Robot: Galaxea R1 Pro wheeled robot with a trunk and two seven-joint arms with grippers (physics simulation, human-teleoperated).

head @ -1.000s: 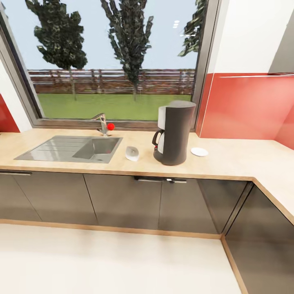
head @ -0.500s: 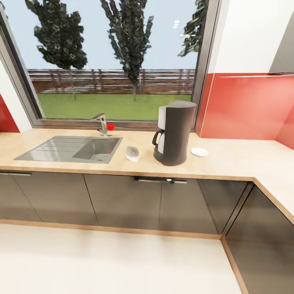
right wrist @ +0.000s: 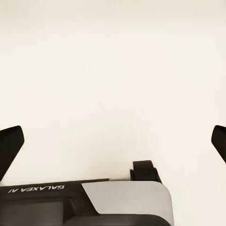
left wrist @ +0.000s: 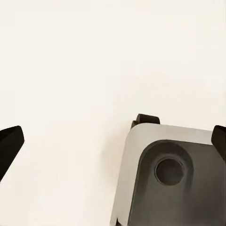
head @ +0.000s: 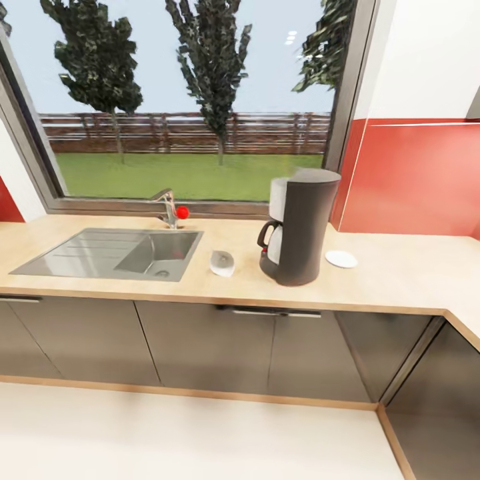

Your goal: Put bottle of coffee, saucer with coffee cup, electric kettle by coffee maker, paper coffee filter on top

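Since the earlier frame our camera has advanced on the kitchen countertop point(head: 400, 280). We note both grippers point(left wrist: 113, 141) point(right wrist: 113, 141) spread wide, empty. What seems the paper coffee filter point(head: 222, 263) lies at nine o'clock from the coffee maker point(head: 301, 227), the saucer point(head: 341, 259) at three.

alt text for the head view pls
A dark coffee maker stands on a wood-grain countertop below a window, with a saucer to its right and a paper filter lying between it and the sink.
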